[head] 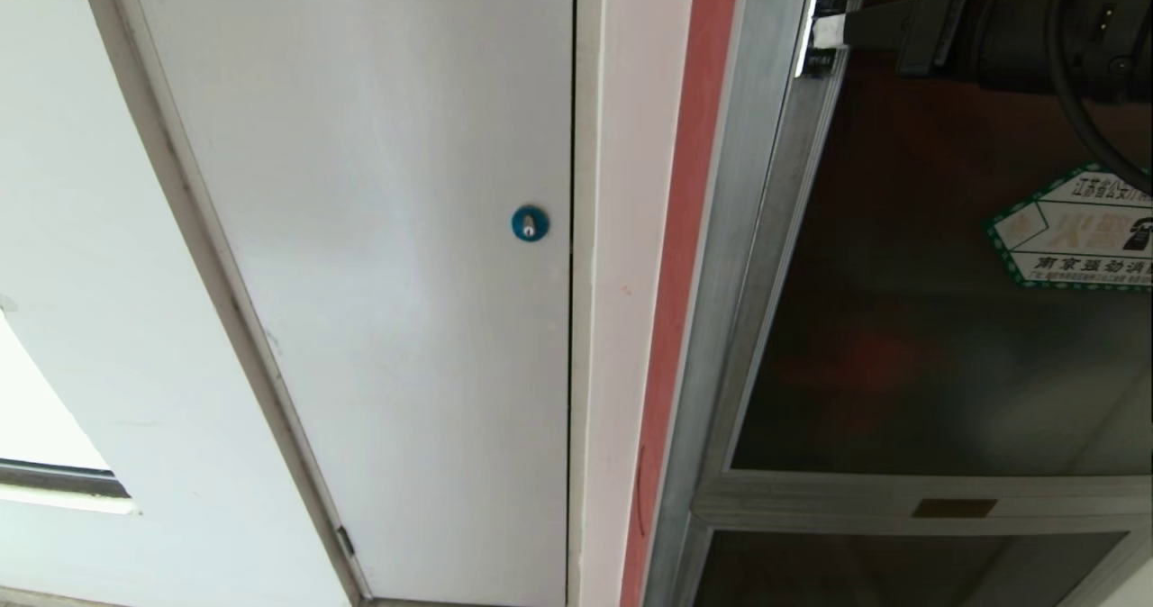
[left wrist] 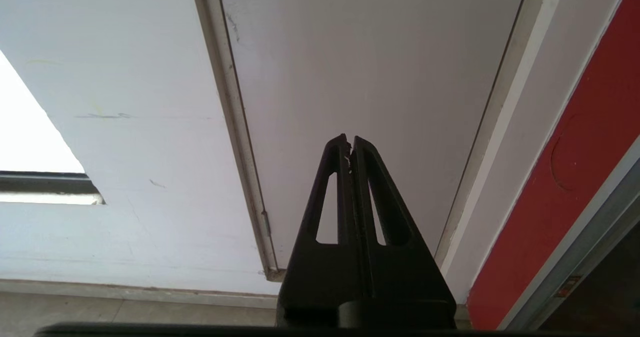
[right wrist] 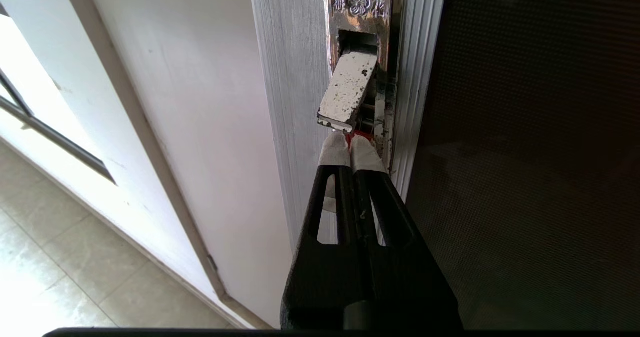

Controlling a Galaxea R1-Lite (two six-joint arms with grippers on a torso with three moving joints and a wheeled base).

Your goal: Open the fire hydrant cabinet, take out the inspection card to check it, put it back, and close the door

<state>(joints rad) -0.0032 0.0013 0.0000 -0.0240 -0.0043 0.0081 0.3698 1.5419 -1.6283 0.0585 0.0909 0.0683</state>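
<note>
The fire hydrant cabinet shows as a silver frame at the right. Its door is dark tinted glass with a green-bordered hexagonal sticker. My right arm reaches in at the top right. My right gripper is shut, its white-taped fingertips just under a silver latch lever that sticks out of the door frame. A bit of red latch shows right at the tips. The inspection card is out of view. My left gripper is shut, parked low before the white panel.
A plain white door with a blue round lock stands left of the cabinet. A red painted strip runs between them. A window opening is at the far left. Tiled floor lies below.
</note>
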